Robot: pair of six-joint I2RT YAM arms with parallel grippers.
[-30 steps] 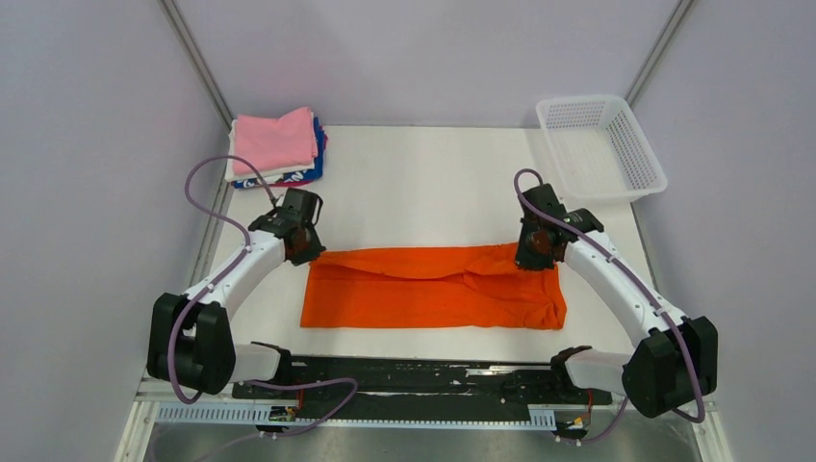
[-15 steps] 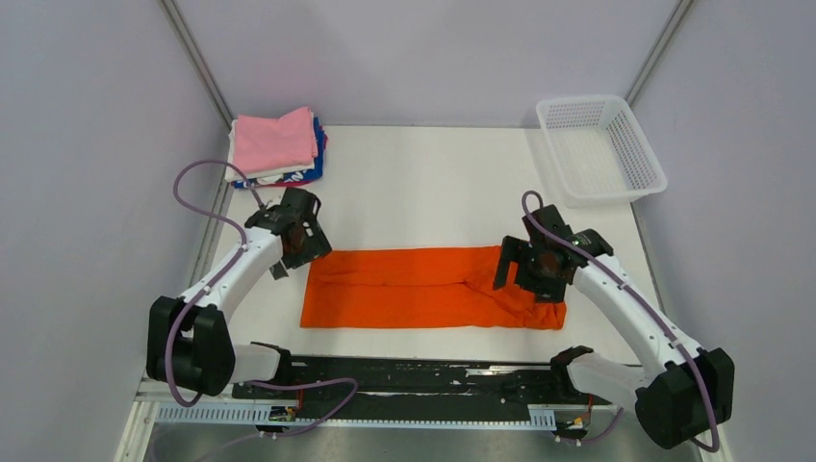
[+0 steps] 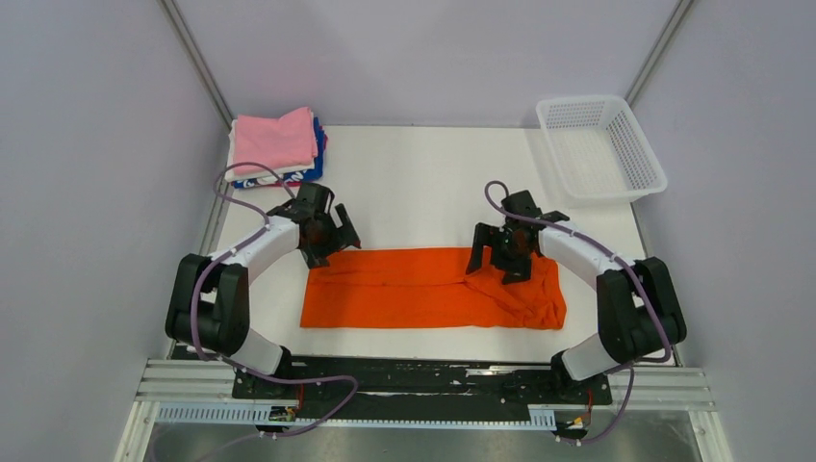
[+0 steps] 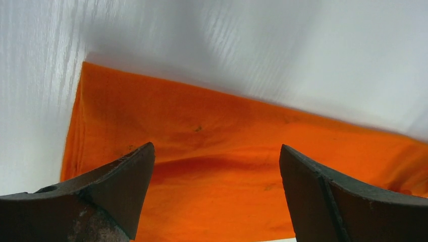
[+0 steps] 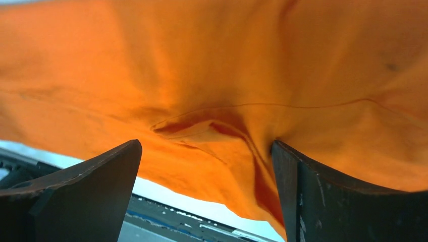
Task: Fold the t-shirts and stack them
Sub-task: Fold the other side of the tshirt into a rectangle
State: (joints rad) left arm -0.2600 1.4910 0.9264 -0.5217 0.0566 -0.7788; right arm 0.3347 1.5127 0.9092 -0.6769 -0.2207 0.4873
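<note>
The bench (image 3: 433, 183) carries the orange shirt (image 3: 414, 289) near its front edge, laid as a long band and lying much as it did a second ago. The basket (image 3: 601, 144) sits at the far right corner and the pile of folded shirts (image 3: 274, 144) at the far left. Over the last second both arms have pulled in. The left fingers (image 4: 113, 194) are spread over the shirt's far left corner, and the right fingers (image 5: 91, 191) have slid inward over its rumpled right end, also spread and holding nothing. The lengthwise fold looks laid, so a crosswise fold is probably next. The sleeves are tucked out of sight, and only edges of the lower shirts in the pile show.
</note>
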